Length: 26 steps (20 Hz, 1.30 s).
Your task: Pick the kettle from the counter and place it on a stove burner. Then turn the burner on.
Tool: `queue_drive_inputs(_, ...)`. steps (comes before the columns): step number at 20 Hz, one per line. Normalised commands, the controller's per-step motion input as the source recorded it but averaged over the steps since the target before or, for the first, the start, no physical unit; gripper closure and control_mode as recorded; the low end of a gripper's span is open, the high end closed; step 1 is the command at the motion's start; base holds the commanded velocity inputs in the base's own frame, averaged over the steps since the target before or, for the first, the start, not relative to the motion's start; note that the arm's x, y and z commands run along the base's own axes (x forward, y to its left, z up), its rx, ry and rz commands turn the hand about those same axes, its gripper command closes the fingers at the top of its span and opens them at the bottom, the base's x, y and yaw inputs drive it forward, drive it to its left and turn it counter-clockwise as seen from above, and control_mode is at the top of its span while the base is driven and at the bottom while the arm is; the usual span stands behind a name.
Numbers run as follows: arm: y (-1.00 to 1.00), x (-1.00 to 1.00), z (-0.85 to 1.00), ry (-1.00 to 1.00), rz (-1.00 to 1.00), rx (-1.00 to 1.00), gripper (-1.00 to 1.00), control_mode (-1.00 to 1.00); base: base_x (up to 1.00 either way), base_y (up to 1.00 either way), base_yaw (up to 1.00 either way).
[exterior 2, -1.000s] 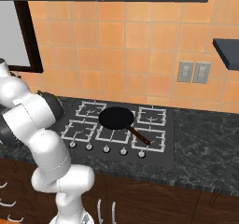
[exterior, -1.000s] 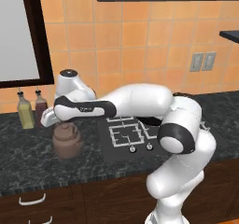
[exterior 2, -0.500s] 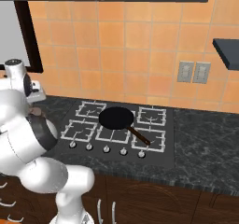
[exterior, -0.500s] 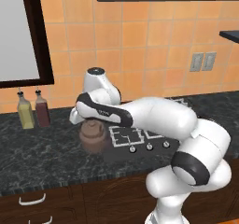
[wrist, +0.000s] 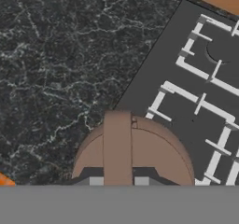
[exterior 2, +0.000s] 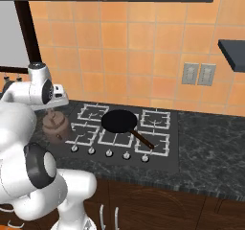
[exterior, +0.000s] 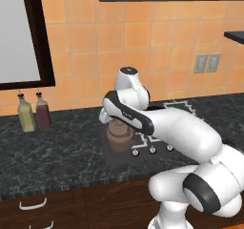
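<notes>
Kettle first: the small squat brown kettle (exterior: 119, 133) with its round belly and arched top handle hangs under the white arm's two-finger gripper (exterior: 119, 123), at the left edge of the dark grey stove top (exterior 2: 158, 138). From the right base view the kettle (exterior 2: 56, 126) sits just above the front left burner grate (exterior 2: 83, 133), at its left side; whether its base touches the stove cannot be told. In the hand view the kettle's flat brown handle strap (wrist: 117, 146) runs straight up from between the gripper's finger tips, with the round brown body spread to either side, so the gripper is clamped on the handle. Below it in that view lie the stove's left edge and its white grates.

A flat black frying pan (exterior 2: 119, 121) with a dark brown handle rests in the middle of the stove, its handle pointing toward the front right burner. A row of small white knobs (exterior 2: 109, 153) lines the stove's front edge.

The dark black stone-look counter (exterior: 52, 156) with grey marbling stretches to the left of the stove. At its back left edge, against the orange tiled wall (exterior: 167, 46), stand a yellow bottle (exterior: 25, 116) and a dark red bottle (exterior: 43, 112), just beside each other and well apart from the kettle.
</notes>
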Motion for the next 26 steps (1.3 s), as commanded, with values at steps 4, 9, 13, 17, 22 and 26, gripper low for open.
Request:
queue_drive_inputs(4,-0.27,0.37,0.07,0.01,0.02,-0.01,1.0,-1.0,0.0,0.0,0.0)
queue_drive_inputs(9,-0.18,0.31,0.0,0.0,0.16,-0.01,1.0,-1.0,0.0,0.0,0.0)
queue_drive_inputs(13,0.0,0.51,0.0,0.02,0.23,-0.02,1.0,-1.0,0.0,0.0,0.0)
queue_drive_inputs(17,-0.06,0.23,0.0,0.0,0.29,-0.02,1.0,-1.0,0.0,0.0,0.0)
queue_drive_inputs(22,-0.15,0.12,0.0,0.0,0.27,-0.07,1.0,-1.0,0.0,0.0,0.0)
queue_drive_inputs(26,-0.26,0.11,-0.02,0.0,0.25,-0.1,1.0,-1.0,0.0,0.0,0.0)
